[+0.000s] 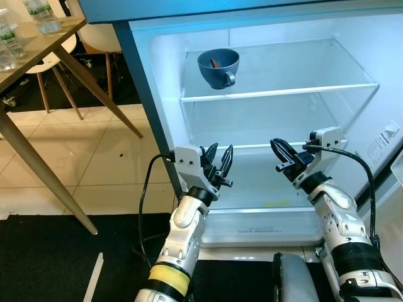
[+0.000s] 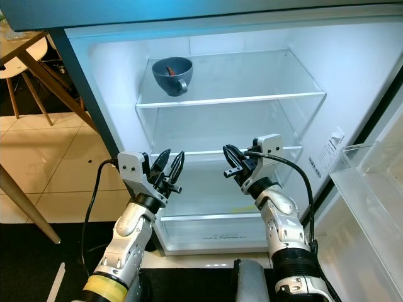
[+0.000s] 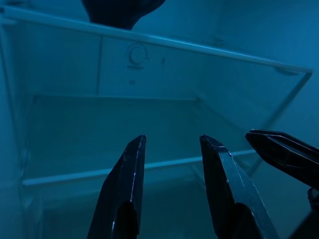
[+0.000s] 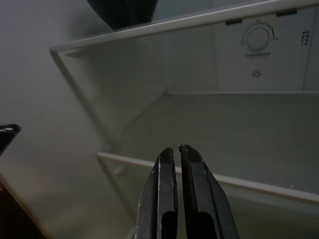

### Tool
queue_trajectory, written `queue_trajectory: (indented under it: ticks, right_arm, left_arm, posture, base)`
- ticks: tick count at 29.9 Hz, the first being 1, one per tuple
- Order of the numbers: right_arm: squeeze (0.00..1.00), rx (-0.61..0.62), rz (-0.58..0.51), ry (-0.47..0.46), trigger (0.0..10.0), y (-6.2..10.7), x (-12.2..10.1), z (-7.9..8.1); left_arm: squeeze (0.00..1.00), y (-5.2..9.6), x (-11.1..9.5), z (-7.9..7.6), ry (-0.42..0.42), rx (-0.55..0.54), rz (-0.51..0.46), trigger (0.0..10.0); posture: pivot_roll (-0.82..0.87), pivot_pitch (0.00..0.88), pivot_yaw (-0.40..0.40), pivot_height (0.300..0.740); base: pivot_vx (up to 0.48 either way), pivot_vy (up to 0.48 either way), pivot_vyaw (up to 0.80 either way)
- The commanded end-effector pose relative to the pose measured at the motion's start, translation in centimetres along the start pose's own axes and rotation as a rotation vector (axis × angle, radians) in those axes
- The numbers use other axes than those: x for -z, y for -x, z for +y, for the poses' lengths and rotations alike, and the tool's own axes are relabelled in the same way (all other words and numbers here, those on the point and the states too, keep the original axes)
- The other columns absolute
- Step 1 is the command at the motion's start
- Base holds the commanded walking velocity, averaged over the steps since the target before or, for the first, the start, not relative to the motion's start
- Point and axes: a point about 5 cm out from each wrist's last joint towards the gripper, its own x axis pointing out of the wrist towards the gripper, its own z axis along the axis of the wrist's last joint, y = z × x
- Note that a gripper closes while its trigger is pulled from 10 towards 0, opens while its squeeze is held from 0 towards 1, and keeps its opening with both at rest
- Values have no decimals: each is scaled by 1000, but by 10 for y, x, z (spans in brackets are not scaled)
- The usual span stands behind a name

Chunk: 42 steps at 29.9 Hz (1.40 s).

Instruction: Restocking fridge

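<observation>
blue mug (image 1: pixel 218 67) upright on top glass shelf (image 1: pixel 302 88), handle forward

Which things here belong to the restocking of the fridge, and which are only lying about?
For the job: fridge; blue cup on its top glass shelf; left gripper, open; right gripper, shut.

Lying about: wooden table; water bottles; chair.

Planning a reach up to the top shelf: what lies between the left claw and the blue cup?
In the left eye view, between the left claw and the blue cup lie only open air and the front edge of the glass top shelf.
</observation>
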Motion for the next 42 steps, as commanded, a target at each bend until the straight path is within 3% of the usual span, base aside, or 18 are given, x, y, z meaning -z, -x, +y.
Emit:
queue_trajectory:
  ticks: [1, 11, 18, 23, 37, 42]
  right_arm:
    - [0, 0, 66, 2, 10000, 2, 15, 3]
    - [0, 19, 314, -61, 10000, 21, 74, 15]
    - [0, 16, 375, -107, 10000, 35, 94, 20]
    - [0, 64, 525, -144, 10000, 66, 126, 20]
    - [0, 110, 624, -198, 10000, 88, 148, 26]
    - [0, 146, 706, -236, 10000, 106, 161, 30]
  left_arm:
    - [0, 12, 14, 10, 9, -38, 68, 10000]
    - [0, 47, 53, 38, -3, -125, 252, 10000]
    - [0, 68, 72, 51, -27, -172, 355, 10000]
    - [0, 103, 93, 72, -91, -244, 509, 10000]
    - [0, 147, 109, 101, -77, -394, 674, 10000]
    - [0, 167, 114, 112, -4, -521, 732, 10000]
  posture:
    - [-31, 83, 62, 551]
    - [-31, 78, 56, 551]
    - [-35, 76, 53, 555]
    - [-32, 72, 51, 580]
    - [-19, 49, 50, 628]
    - [-10, 44, 42, 647]
  base:
    - [0, 0, 0]
    - [0, 0, 0]
    - [0, 0, 0]
    - [0, 0, 0]
    - [0, 0, 0]
    - [0, 0, 0]
